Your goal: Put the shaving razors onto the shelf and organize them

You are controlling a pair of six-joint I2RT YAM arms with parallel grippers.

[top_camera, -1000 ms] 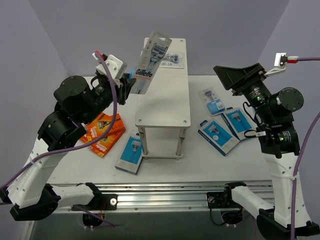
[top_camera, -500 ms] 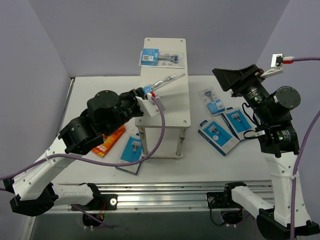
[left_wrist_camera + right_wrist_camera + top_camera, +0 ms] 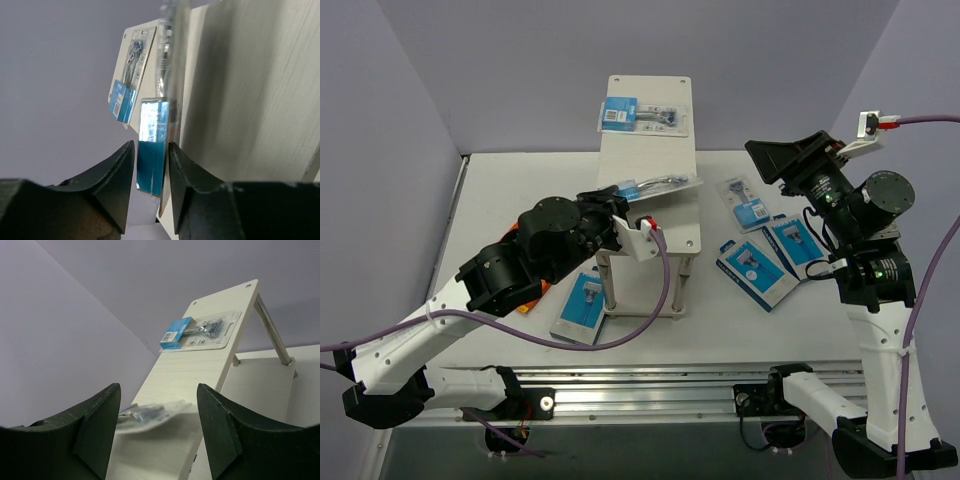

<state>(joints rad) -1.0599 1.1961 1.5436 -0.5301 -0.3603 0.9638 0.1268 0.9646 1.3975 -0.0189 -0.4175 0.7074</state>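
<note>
The left arm has swung down and forward since a moment ago. The blister pack (image 3: 655,187), which it held tilted in the air, is still tilted, now just above the middle of the shelf (image 3: 655,150). The left claw (image 3: 151,150) flanks the pack's near end closely; whether it pinches the pack or has just let go, I cannot tell. Well beyond this claw, at the shelf's far end, lies a second blister pack (image 3: 643,115). The right claw (image 3: 157,405) hangs spread and empty, facing the shelf. Below it, blue-card packs (image 3: 795,240) lie on the bench (image 3: 495,190).
</note>
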